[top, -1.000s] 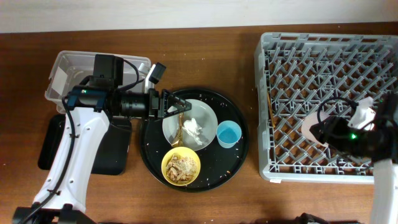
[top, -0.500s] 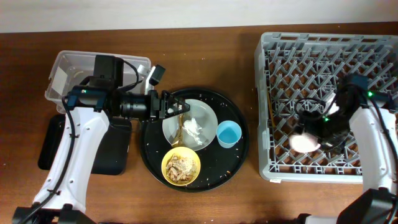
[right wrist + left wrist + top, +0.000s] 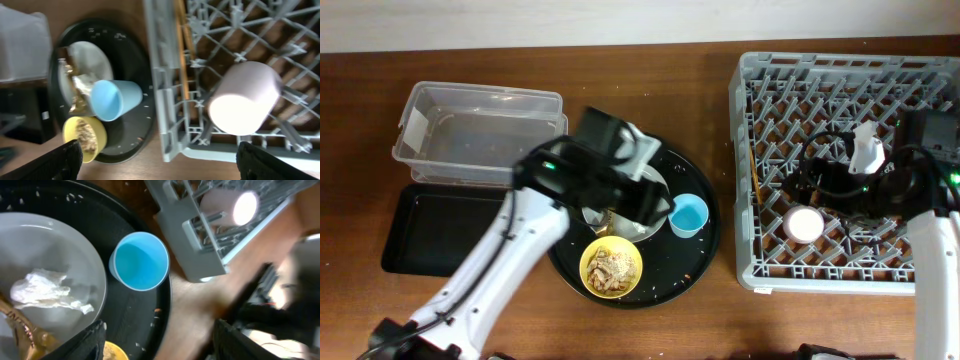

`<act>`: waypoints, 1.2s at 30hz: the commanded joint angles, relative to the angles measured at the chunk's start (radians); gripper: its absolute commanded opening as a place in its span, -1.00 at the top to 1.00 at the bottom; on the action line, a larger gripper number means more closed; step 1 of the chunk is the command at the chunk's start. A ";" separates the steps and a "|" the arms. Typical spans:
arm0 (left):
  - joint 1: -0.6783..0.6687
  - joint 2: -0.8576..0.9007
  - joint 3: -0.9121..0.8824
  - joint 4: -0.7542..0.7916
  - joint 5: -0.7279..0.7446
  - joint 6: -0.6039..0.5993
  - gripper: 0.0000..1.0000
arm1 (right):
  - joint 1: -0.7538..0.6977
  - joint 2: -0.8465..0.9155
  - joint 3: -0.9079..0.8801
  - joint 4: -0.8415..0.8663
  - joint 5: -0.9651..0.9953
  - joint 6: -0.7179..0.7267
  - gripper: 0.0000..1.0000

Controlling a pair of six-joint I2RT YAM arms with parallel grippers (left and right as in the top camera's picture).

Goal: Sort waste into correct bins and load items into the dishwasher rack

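Note:
The pale plate (image 3: 625, 190) on the round black tray holds a white paper wad (image 3: 47, 291) and a gold-brown wrapper (image 3: 20, 325). The yellow bowl (image 3: 611, 268) holds brownish food scraps. The light blue cup (image 3: 688, 214) stands upright on the tray; it also shows in the left wrist view (image 3: 140, 261). My left gripper (image 3: 660, 208) is open and empty above the tray, between plate and blue cup. The pink cup (image 3: 803, 223) sits mouth down in the grey rack (image 3: 840, 70). My right gripper (image 3: 808, 190) is open and empty just above it.
The clear tub (image 3: 480, 130) stands at the back left, with the shallow black tray (image 3: 430, 225) in front of it. The round black tray (image 3: 700, 265) carries crumbs. A thin brown stick (image 3: 182, 50) lies in the rack's left columns.
My left arm has moved a little further over the round tray, near the blue cup. My right gripper has let go of the pink cup in the rack and drawn back.

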 commanded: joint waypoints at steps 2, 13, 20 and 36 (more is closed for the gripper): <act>-0.163 0.129 0.010 0.114 -0.438 -0.061 -0.19 | 0.007 -0.037 0.011 -0.031 -0.093 -0.031 -1.00; -0.175 0.349 0.012 0.188 -0.364 -0.101 0.99 | 0.012 -0.037 0.008 -0.060 -0.088 -0.031 -1.00; 0.068 0.175 0.206 0.037 0.245 -0.078 0.99 | 0.012 -0.037 0.008 -0.059 -0.303 -0.216 -0.86; 0.300 0.159 0.201 0.022 1.114 0.047 0.99 | 0.436 -0.037 0.008 0.527 -0.706 -0.043 -0.88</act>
